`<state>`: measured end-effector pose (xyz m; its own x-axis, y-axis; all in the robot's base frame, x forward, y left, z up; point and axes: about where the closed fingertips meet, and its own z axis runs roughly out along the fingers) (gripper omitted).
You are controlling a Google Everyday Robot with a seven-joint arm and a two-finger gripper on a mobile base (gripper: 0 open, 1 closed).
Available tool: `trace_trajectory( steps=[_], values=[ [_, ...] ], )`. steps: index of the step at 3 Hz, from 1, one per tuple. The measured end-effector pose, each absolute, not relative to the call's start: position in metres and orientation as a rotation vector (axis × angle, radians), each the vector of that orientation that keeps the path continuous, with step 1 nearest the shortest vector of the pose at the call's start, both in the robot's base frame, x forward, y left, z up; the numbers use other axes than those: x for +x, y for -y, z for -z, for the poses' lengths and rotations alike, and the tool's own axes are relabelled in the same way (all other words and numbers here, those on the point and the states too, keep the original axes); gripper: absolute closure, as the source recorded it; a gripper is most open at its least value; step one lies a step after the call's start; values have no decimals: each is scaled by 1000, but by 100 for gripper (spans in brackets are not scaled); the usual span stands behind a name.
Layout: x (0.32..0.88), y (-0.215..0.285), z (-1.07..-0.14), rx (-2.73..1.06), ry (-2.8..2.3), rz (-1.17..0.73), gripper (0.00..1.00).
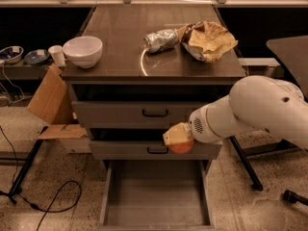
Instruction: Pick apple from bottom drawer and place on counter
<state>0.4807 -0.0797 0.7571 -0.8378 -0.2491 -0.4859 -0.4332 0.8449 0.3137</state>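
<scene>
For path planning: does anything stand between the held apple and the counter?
The gripper holds the apple before the drawer fronts, below the front edge of the counter, which it must clear. On top, a bowl sits left, a foil lump and crumpled bag right; the front middle looks free.
</scene>
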Motion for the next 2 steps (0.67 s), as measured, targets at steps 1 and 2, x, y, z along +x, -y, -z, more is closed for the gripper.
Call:
trace_trajectory(
  steps=[1, 2],
  values=[
    [502, 47, -779, -572, -2518, -578, 100],
    [520, 21, -808, -622, -2440, -571, 100]
  ],
)
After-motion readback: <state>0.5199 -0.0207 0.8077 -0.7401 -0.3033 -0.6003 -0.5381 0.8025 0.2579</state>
